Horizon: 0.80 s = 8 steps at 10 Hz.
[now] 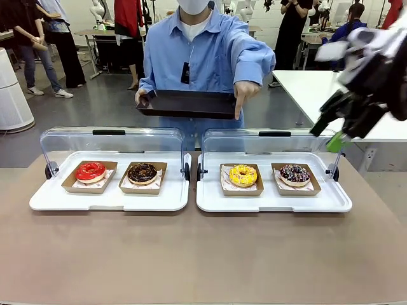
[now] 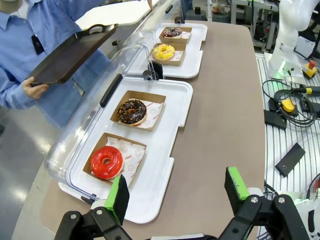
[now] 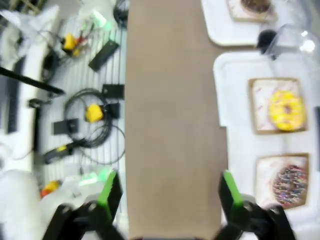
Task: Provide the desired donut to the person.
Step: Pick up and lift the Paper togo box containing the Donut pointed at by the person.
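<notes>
The person (image 1: 206,47) in a light blue shirt stands across the table. One hand holds a dark tray (image 1: 187,103); the other hand (image 1: 241,95) points a finger down towards the yellow donut (image 1: 243,175). In cardboard trays lie a red donut (image 1: 91,171), a chocolate donut (image 1: 142,172) and a dark sprinkled donut (image 1: 294,173). My right gripper (image 1: 325,137) hangs open in the air above the right end of the table, nothing in it. Its blurred wrist view has the right gripper (image 3: 170,192) over bare tabletop beside the dark sprinkled donut. My left gripper (image 2: 177,192) is open and empty, near the red donut (image 2: 106,162).
Two white serving trays (image 1: 108,200) (image 1: 273,202) sit side by side, their clear lids (image 1: 111,143) tipped up at the back. The near half of the brown table (image 1: 203,254) is bare. Cables and boxes (image 2: 287,102) lie on a slatted metal platform beside the table. Other people stand far behind.
</notes>
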Available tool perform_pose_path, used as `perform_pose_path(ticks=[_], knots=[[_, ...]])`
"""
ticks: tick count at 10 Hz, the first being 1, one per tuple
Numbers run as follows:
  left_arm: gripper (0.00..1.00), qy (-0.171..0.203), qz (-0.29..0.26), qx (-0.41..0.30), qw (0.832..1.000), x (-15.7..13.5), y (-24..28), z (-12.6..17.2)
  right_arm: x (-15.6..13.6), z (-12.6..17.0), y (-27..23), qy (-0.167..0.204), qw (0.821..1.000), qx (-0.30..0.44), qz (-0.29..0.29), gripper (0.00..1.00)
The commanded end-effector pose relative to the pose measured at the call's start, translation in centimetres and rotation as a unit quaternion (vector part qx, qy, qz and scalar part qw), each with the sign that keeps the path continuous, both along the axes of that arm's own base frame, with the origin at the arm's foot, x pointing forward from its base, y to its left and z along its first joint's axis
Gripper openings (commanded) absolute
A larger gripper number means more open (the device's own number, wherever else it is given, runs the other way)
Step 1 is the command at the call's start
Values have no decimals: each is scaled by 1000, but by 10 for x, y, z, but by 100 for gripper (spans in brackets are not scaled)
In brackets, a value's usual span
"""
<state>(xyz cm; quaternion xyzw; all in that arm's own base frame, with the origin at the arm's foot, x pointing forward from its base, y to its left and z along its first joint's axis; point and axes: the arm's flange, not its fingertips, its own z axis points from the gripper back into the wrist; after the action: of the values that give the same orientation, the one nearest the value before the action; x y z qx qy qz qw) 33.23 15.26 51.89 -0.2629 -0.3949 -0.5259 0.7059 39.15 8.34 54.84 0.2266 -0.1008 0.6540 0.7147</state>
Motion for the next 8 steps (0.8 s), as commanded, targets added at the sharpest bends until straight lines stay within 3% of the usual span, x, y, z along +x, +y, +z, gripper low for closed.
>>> perform_pose_path(ticks=[1,4,7,8], knots=[[100,-2,0,-3,1000,-1,1,1,20,-38,22,7,996,-93,5,100],[100,-2,0,-3,1000,-1,1,1,19,-92,66,-40,989,-142,7,100],[100,-2,0,-3,1000,-1,1,1,16,-102,65,-65,995,-73,14,100],[100,-2,0,-3,1000,-1,1,1,21,-100,74,-48,990,-129,23,100]])
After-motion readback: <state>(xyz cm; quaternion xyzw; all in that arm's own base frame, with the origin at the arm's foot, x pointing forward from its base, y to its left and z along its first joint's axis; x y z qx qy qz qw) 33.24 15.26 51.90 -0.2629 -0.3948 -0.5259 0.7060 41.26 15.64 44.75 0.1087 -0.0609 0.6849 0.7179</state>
